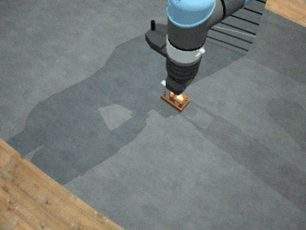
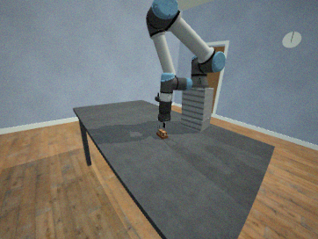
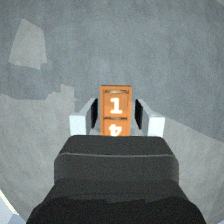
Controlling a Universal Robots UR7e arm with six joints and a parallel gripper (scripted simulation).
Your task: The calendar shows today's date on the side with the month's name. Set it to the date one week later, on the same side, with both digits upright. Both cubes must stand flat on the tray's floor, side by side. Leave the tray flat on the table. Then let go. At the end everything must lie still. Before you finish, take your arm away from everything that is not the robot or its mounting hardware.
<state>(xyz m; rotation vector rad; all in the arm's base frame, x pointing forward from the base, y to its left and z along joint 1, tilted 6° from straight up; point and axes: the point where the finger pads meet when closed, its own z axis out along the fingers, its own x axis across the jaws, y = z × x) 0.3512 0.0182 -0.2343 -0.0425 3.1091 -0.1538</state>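
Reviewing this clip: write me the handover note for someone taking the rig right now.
Gripper: open, empty, hanging low over the calendar with a finger on either side of it.
Calendar: orange tray on the grey table, two cubes side by side inside. From the wrist view the top faces show 1 and 4; the side with the month's name can't be read.
Done: gripper lowered around the calendar.
Left: set the date one week later, digits upright, release.

The counter [image 2: 184,167] is dark grey, streaked with darker shadow and one paler patch. On it sits a small orange-brown tray [image 1: 175,102] holding two orange cubes [image 3: 115,116] with white digits on top. The arm [image 2: 182,37] is pale grey with light-blue joint caps, and its lower part is black. The hand [image 3: 115,115] has pale blue-grey fingers. The floor [image 2: 44,184] is warm brown planking and the walls [image 2: 66,53] are muted blue.
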